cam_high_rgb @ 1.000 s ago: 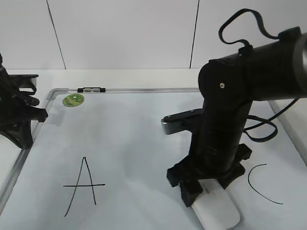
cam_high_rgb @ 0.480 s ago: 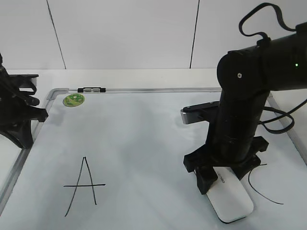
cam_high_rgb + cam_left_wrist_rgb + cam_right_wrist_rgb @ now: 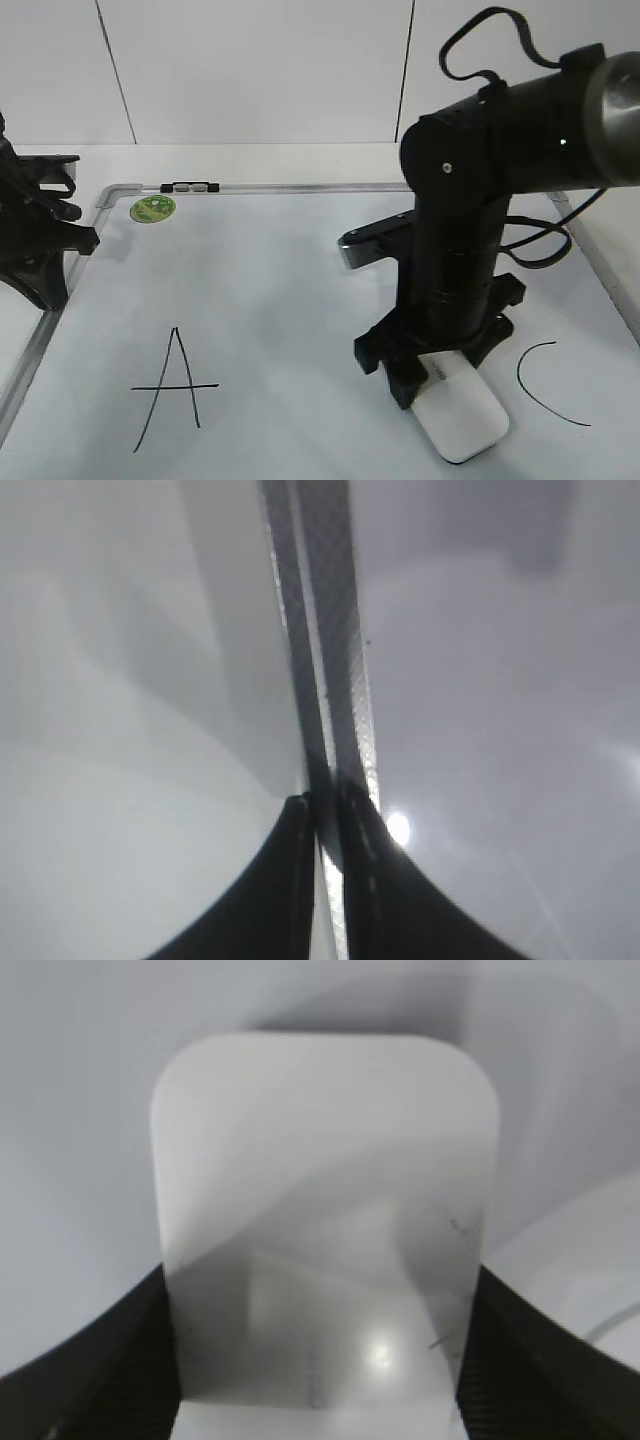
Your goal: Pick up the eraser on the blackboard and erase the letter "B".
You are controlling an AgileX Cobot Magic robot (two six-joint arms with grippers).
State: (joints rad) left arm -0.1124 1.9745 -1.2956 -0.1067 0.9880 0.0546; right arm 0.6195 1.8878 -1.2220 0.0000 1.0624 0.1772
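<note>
Eraser [image 3: 458,415] lies flat on the blackboard [image 3: 280,300], clamped between the right gripper [image 3: 432,385] jaws, the "A" [image 3: 172,388] well off to one side, the "C" [image 3: 545,395] near on the other. Face-down hold suits wiping. No "B" visible: either under the eraser and arm, or already wiped; cannot tell. Left gripper [image 3: 45,235] idles at the board's frame, its jaws seemingly pressed together, nothing between them.

This looks like a robot test lab. A blackboard [image 3: 300,290] with drawn letters lies flat on a white surface [image 3: 250,160] between two black robot arms, and plain white wall panels [image 3: 260,70] with thin dark seams stand behind
</note>
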